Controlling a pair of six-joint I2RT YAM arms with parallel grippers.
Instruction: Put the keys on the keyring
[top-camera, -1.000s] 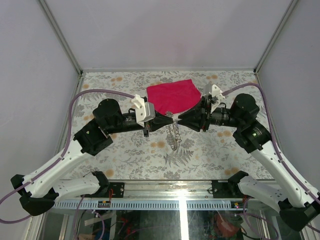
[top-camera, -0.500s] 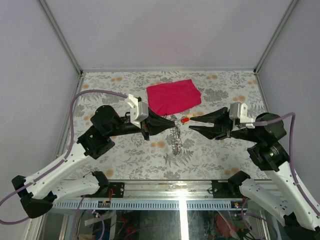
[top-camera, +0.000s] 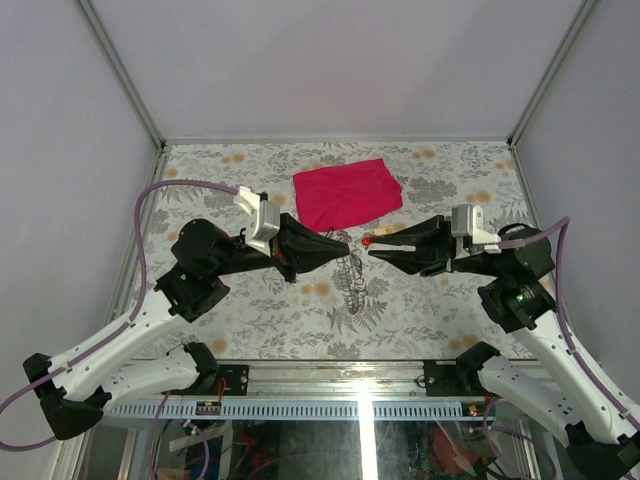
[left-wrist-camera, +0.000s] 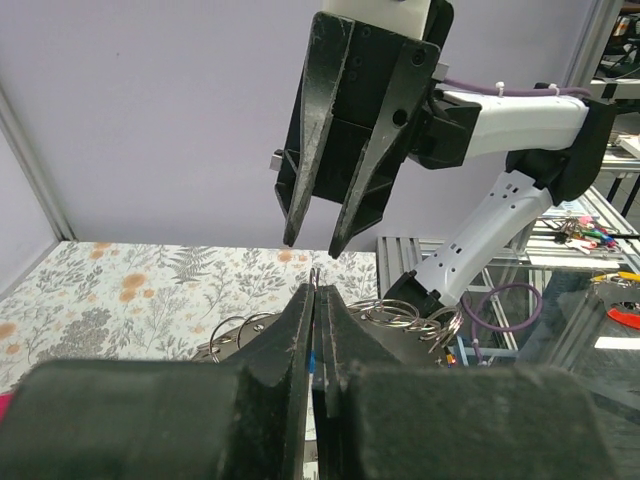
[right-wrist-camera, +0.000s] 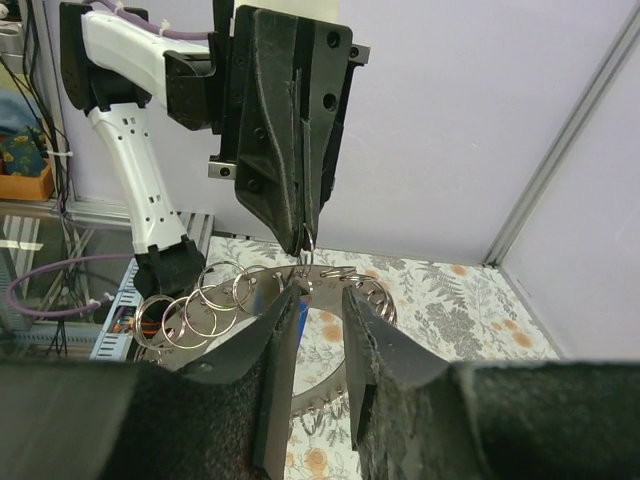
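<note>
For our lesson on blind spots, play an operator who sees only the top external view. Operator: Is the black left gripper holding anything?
Observer: Yes. The right wrist view shows the left gripper shut on a thin silver wire loop.
Operator: And the black right gripper?
Observer: In the left wrist view the right gripper has its fingers parted, with the lilac wall visible between them.

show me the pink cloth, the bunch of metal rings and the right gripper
pink cloth (top-camera: 347, 193), top view, middle of the fabric.
bunch of metal rings (top-camera: 352, 278), top view, the hanging loops.
right gripper (left-wrist-camera: 312, 248), left wrist view, midway between its two fingertips.
</note>
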